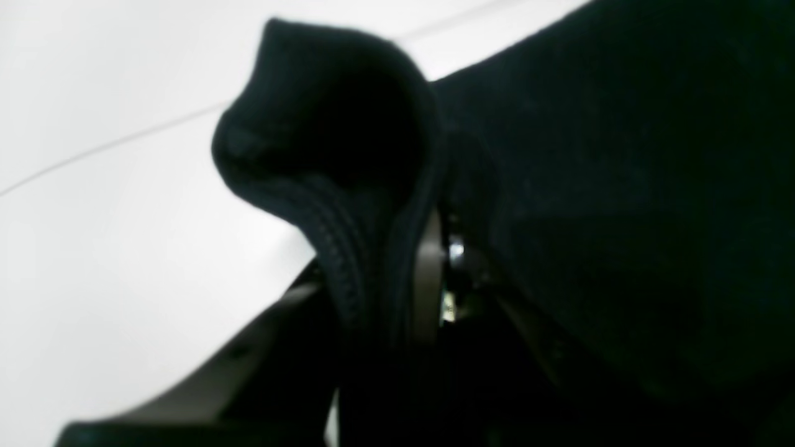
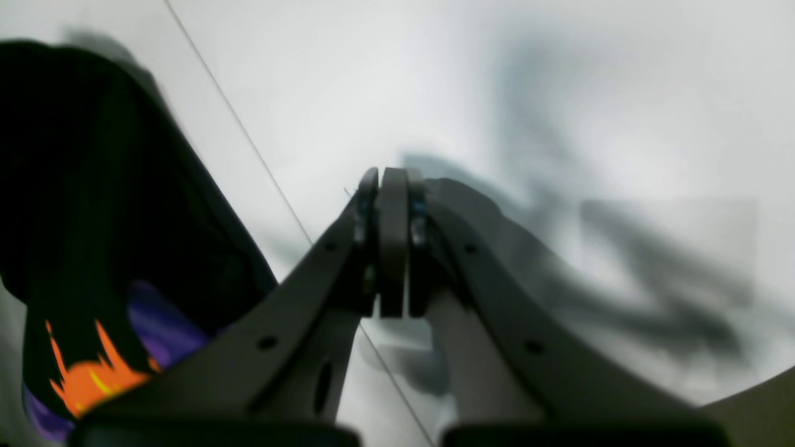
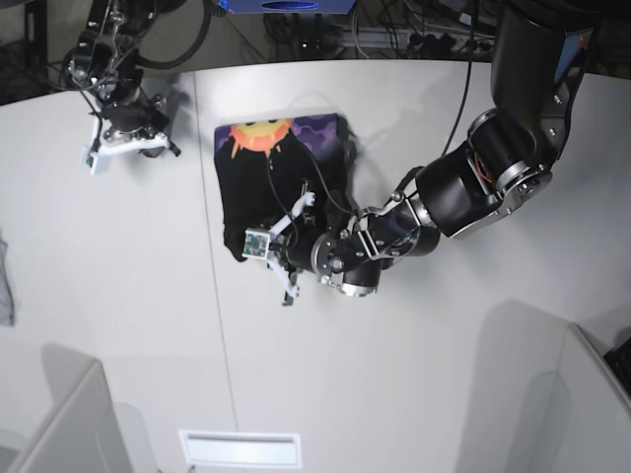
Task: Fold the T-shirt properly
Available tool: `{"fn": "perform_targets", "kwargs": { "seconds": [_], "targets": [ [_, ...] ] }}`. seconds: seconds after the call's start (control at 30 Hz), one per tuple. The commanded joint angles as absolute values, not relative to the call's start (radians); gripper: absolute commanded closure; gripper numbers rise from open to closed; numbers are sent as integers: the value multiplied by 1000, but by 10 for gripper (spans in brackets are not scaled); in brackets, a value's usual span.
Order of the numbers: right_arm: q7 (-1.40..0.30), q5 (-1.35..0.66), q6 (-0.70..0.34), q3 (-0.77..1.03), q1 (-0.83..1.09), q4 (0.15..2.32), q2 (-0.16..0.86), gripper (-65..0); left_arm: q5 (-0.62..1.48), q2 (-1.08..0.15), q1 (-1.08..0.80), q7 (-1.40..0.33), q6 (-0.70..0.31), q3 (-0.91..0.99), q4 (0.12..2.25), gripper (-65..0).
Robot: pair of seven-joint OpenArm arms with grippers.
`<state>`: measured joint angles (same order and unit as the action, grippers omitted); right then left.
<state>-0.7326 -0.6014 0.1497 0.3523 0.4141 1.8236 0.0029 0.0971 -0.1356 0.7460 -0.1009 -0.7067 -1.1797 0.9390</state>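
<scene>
Spreading across all three views, the white table [image 3: 414,374] carries everything, with a thin seam line running down it just beside the T-shirt's edge. The T-shirt [image 3: 281,177] lies partly folded near the far middle of the table, a black bundle with its orange sun and purple print facing up along the edge away from the camera.

The left arm [image 3: 473,177] reaches in over the table from the side opposite the seam and ends at the T-shirt's near corner. The right arm [image 3: 108,59] hangs over the table beyond the seam, well apart from the T-shirt.

In the left wrist view the left gripper [image 1: 435,273] has its fingers nearly together, pinching a stitched hem of the T-shirt [image 1: 621,186], and a rounded lump of black cloth stands up above the fingers. In the right wrist view the right gripper [image 2: 385,248] has its pads pressed flat against each other with nothing between them; the T-shirt [image 2: 105,217] shows off to one side, orange and purple print at its lower end.

A small grey cloth [image 3: 5,286] lies at the table's edge, farthest from the T-shirt.
</scene>
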Motion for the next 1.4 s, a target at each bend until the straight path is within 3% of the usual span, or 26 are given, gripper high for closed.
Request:
{"fn": "perform_targets", "kwargs": {
  "seconds": [0.0, 0.17, 0.27, 0.47, 0.6, 0.77, 0.97, 1.0, 1.07, 1.2, 1.37],
  "targets": [
    [-719, -605, 147, 357, 412, 1836, 12, 0, 105, -117, 780, -79, -698, -1153, 952, -115],
    [-720, -604, 147, 357, 410, 1836, 12, 0, 105, -113, 782, -79, -698, -1098, 960, -337],
    [-720, -604, 147, 357, 410, 1836, 12, 0, 107, -113, 782, -79, -698, -1087, 993, -411],
    [-723, -604, 147, 355, 407, 1836, 12, 0, 108, -113, 774, -108, -698, -1004, 1059, -420],
    [-722, -604, 147, 355, 406, 1836, 13, 0, 133, -90, 769, -232, -698, -839, 1141, -420],
    [-720, -604, 147, 355, 404, 1836, 13, 0, 317, -96, 766, -417, -698, -679, 1319, -420],
    [-719, -604, 145, 355, 410, 1851, 15, 0, 423, -142, 634, -653, -698, -472, 1561, -415],
    [-719, -604, 139, 354, 410, 1857, 15, 0, 423, -151, 596, -677, -698, -441, 1603, -400],
    [-719, -604, 84, 354, 410, 1874, 15, 0, 417, -160, 509, -699, -698, -375, 1687, -308],
    [-717, -604, 16, 357, 410, 1920, 15, 0, 417, -166, 302, -699, -698, -263, 1813, 0],
    [-714, -604, 13, 355, 429, 1972, 13, 0, 421, -174, 108, -699, -698, -122, 1888, 0]
  ]
}}
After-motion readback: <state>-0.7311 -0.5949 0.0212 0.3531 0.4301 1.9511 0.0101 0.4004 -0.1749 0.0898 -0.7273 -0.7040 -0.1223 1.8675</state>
